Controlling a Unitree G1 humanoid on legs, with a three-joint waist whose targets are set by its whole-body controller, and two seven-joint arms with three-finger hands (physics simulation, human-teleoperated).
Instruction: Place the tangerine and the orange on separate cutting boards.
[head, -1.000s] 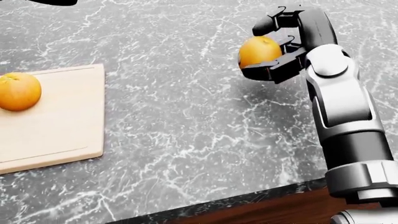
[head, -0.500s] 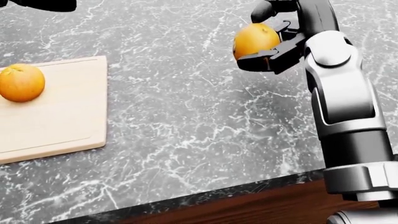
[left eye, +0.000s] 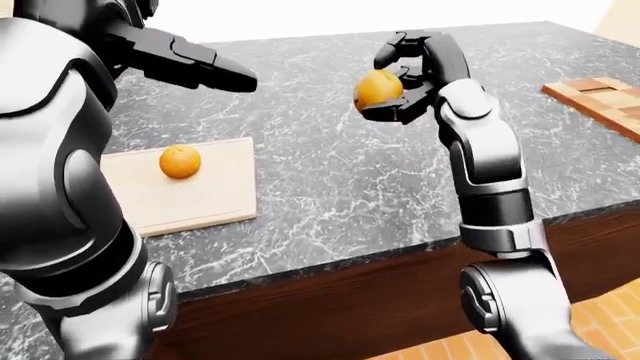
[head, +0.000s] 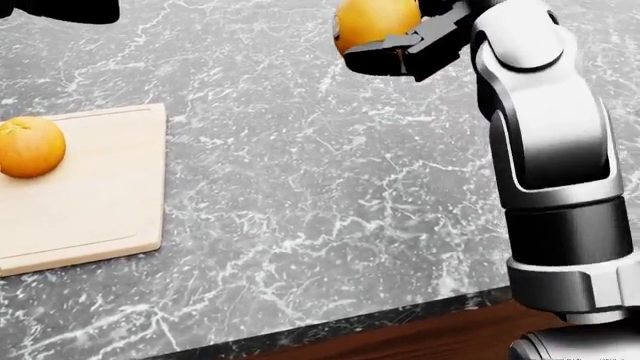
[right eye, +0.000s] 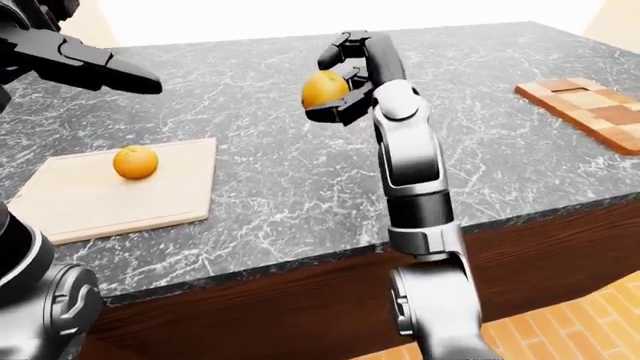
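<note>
My right hand (left eye: 386, 84) is shut on the larger fruit, the orange (left eye: 378, 88), and holds it in the air above the dark marble counter (left eye: 330, 180); the head view shows the orange (head: 375, 22) at its top edge. The smaller fruit, the tangerine (left eye: 180, 161), rests on a pale wooden cutting board (left eye: 205, 199) at the left. A second, checkered cutting board (right eye: 590, 101) lies bare at the far right of the counter. My left hand (left eye: 215, 71) hovers above the pale board with its fingers stretched out, holding nothing.
The counter's near edge (head: 350, 322) runs along the bottom of the head view, with a brown wooden front below it. A wide stretch of marble separates the two boards. Tiled floor (right eye: 560, 330) shows at the lower right.
My right hand has carried the orange up and to the left in the head view, to its top edge. The tangerine stays on the pale board; the camera shifted slightly.
</note>
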